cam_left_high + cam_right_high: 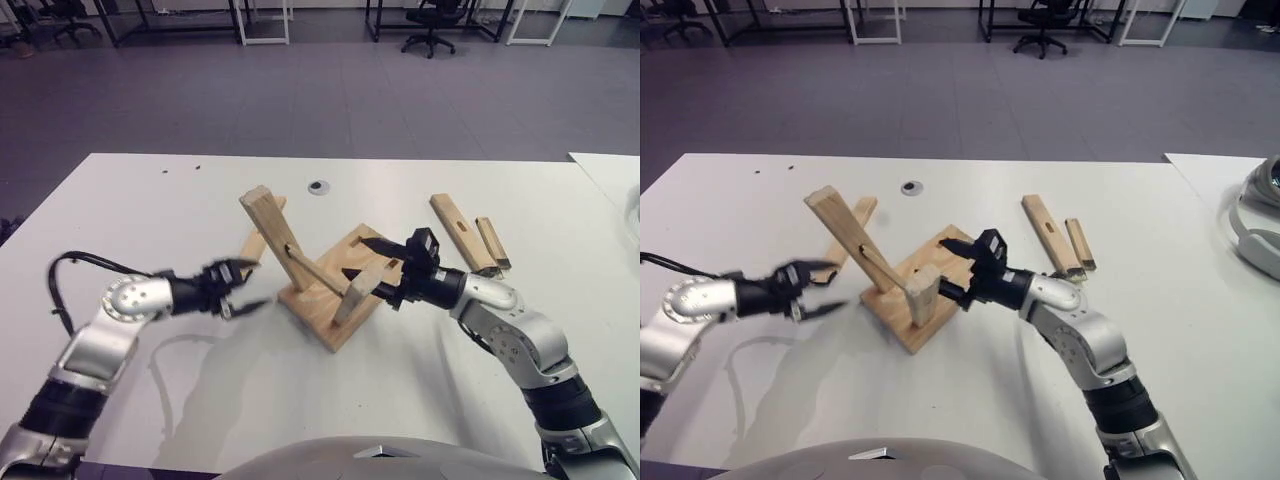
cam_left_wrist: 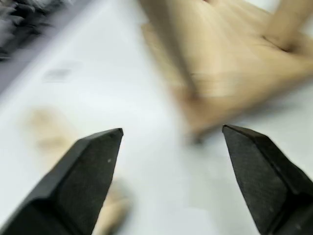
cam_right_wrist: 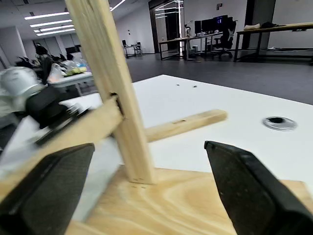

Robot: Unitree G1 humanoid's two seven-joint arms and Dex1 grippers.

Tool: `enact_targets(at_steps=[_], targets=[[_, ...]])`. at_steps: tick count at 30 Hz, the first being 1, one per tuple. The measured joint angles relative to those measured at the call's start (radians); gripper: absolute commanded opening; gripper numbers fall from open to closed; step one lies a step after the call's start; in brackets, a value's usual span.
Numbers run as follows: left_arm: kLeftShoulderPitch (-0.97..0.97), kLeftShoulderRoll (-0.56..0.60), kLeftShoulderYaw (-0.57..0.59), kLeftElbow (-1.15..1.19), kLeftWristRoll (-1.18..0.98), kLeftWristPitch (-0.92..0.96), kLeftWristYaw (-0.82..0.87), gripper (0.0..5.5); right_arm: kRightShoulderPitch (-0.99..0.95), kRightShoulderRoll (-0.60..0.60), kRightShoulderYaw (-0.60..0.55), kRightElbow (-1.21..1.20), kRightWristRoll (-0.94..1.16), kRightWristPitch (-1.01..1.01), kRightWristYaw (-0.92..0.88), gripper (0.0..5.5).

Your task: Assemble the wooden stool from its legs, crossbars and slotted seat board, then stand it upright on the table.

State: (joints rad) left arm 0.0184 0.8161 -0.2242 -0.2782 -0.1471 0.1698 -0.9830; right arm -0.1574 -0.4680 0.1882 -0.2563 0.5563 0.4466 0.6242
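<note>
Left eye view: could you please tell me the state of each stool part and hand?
Seat board: flat on table.
Two legs: stand on board, leaning.
Crossbar: joined to both legs.
Loose pieces: lying on table.
Left hand: open, empty.
Right hand: open, empty.

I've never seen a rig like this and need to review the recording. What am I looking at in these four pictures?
A humanoid robot works at a white table. The two wide pictures come from cameras in its head, looking down; the two close ones from a camera on each wrist. A half-built stool lies there: the seat board flat, two legs of equal length standing in it, a bar joining them. Three spare sticks lie loose: one behind the stool, two toward the right. The left arm and right arm both have their jaws open, holding nothing.
</note>
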Motion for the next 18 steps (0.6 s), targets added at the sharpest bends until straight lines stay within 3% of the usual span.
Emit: enact_targets(at_steps=[3, 8, 11, 12, 15, 18], targets=[[0.0, -0.006, -0.065, -0.006, 0.082, -0.018, 0.01, 3.75, -0.132, -0.059, -0.036, 0.329, -0.185, -0.081, -0.088, 4.2], [-0.06, -0.043, -0.097, 0.032, 0.158, -0.058, 0.054, 3.75, -0.393, -0.031, -0.012, 0.873, -0.33, -0.252, -0.108, 4.2], [-0.115, -0.093, -0.132, 0.087, 0.232, -0.076, 0.107, 3.75, -0.473, 0.008, 0.022, 1.159, -0.407, -0.418, -0.042, 4.2], [-0.151, -0.125, -0.148, 0.126, 0.263, -0.074, 0.128, 3.75, -0.49, 0.003, 0.026, 1.238, -0.416, -0.508, 0.063, 4.2], [-0.19, -0.17, -0.134, 0.207, 0.27, -0.078, 0.157, 3.75, -0.417, -0.087, 0.012, 1.206, -0.39, -0.583, 0.258, 4.2], [-0.302, -0.282, -0.084, 0.448, 0.262, -0.095, 0.234, 3.75, -0.197, -0.208, -0.007, 0.945, -0.32, -0.587, 0.416, 4.2]])
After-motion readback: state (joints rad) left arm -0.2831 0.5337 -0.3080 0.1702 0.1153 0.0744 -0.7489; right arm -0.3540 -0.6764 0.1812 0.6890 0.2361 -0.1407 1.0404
